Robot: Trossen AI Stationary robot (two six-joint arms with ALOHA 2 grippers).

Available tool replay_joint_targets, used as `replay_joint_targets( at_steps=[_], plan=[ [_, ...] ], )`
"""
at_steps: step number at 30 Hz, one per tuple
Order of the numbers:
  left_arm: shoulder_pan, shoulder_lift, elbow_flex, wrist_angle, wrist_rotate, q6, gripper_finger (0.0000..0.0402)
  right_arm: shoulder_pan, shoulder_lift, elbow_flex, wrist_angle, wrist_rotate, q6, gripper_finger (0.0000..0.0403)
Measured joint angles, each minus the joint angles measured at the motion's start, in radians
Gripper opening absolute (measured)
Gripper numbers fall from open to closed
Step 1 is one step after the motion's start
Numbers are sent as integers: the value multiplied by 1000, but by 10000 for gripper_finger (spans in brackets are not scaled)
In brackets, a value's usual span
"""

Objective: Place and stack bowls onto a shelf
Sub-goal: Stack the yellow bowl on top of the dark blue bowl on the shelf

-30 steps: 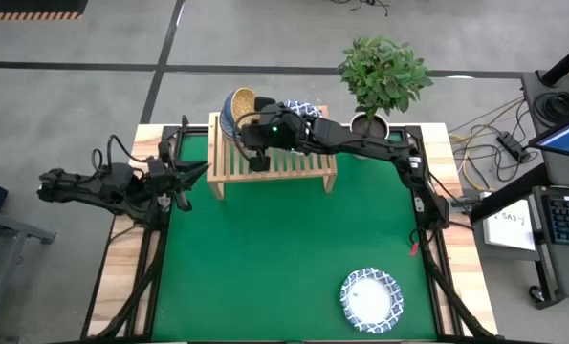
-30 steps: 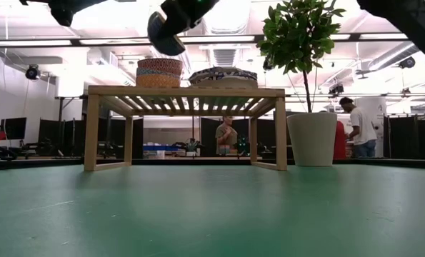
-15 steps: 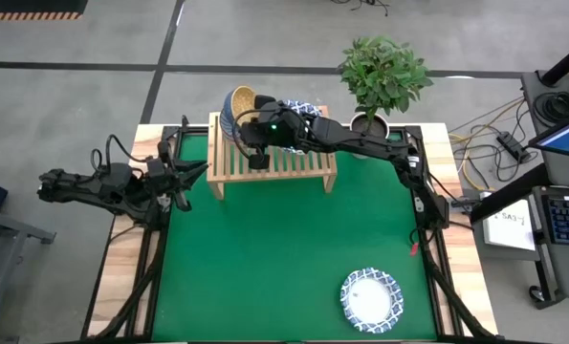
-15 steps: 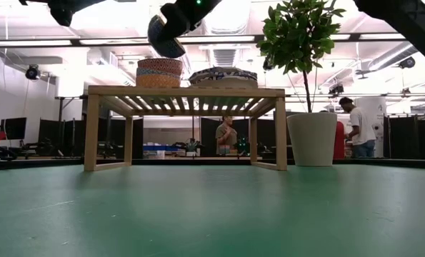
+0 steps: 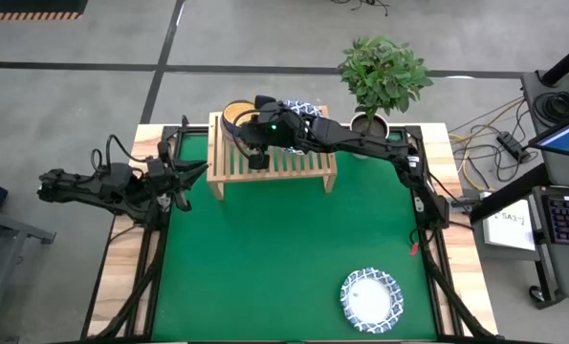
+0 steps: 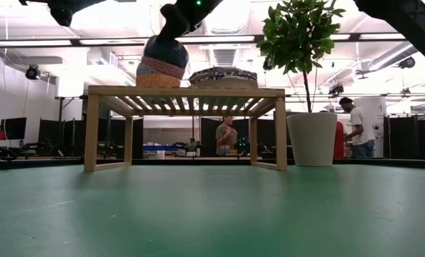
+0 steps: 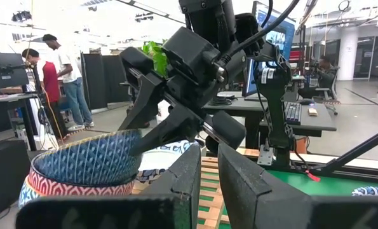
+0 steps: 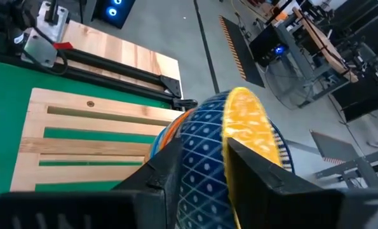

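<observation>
A blue-grey patterned bowl (image 6: 163, 54) with a golden yellow inside (image 8: 246, 124) sits nested in an orange-red patterned bowl (image 6: 158, 75) at the left end of the light-wood shelf (image 5: 274, 158). My right gripper (image 5: 246, 124) reaches over the shelf from the right and is opening on that top bowl. White bowls with blue rims (image 6: 223, 75) are stacked on the shelf beside it. Another white blue-rimmed bowl (image 5: 370, 298) lies at the table's near right. My left gripper (image 5: 200, 172) waits at the table's left edge, its fingers almost together. My right gripper is letting go of the blue-grey bowl's rim (image 7: 136, 141), on the side facing the shelf's middle. One finger (image 8: 252, 172) lies inside on the yellow surface, the other (image 8: 166, 175) outside on the blue pattern. The fingers slant down from above. The bowl rests, slightly tilted, in the orange-red bowl.
A white plant pot (image 6: 312, 139) with a leafy plant (image 5: 383, 69) stands at the far right, just beyond the shelf. Green mat (image 5: 265, 258) stretches in front of the shelf. People stand in the room behind the table.
My right gripper has stayed almost still over the shelf's left end. The blue-grey bowl, held on its side above the stack a second ago, has turned nearly upright and come down into the orange-red bowl. The gripper has begun to open.
</observation>
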Motion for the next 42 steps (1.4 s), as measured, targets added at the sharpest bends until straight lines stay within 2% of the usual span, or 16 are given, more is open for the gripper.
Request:
replay_joint_targets(
  at_steps=[7,20,27,30,35,42],
  plan=[
    [0,0,0,-1,0,0,38,0,-2,0,6,1,19,107],
    [0,0,0,-1,0,0,38,0,-2,-67,7,-4,30,41],
    [0,0,0,-1,-1,0,38,0,-2,-79,11,-2,45,32],
    [0,0,0,-1,-1,2,38,0,-2,-79,13,-2,45,39],
    [0,0,0,-1,-1,5,38,0,-2,-77,12,3,72,75],
    [0,0,0,-14,-1,12,38,13,-34,-77,-2,70,101,107]
  ],
)
